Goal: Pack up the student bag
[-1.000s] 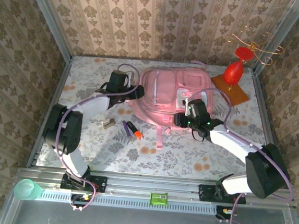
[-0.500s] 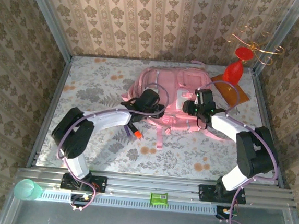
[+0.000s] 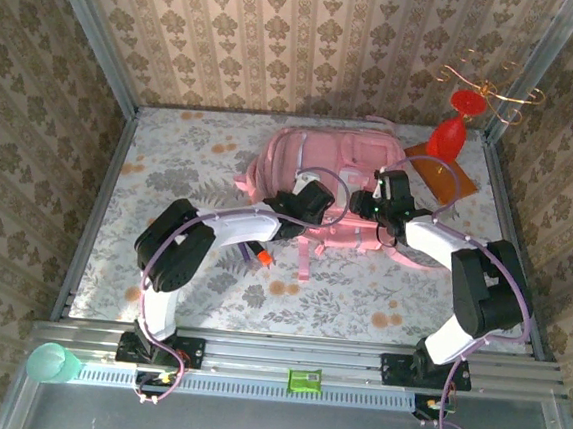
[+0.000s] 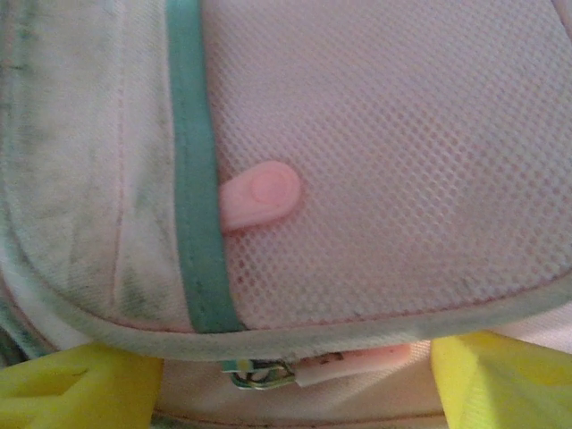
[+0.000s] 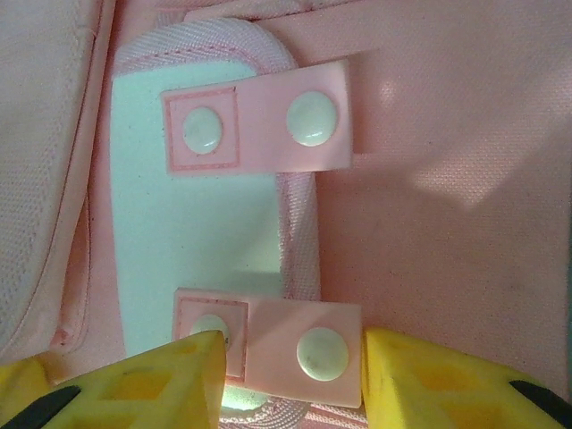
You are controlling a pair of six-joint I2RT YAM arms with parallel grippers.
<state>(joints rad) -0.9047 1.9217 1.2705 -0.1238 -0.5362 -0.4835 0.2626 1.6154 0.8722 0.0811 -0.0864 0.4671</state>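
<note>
left gripper [image 4: 290, 386] has moved right and nearer the front over the student bag [image 3: 317, 157], which lies at the table's far centre. its jaws stand wide apart (released). the fingertips [image 4: 80, 389] flank one zip pull [image 4: 261, 375] below a mesh pocket [image 4: 393, 161] and grip nothing. right gripper [image 5: 290, 384] sits half-parted astride the lower of two snap tabs [image 5: 304, 349] on the white patch [image 5: 188, 232]; whether it pinches that tab cannot be told. count: one bag, two grippers, two tabs.
</note>
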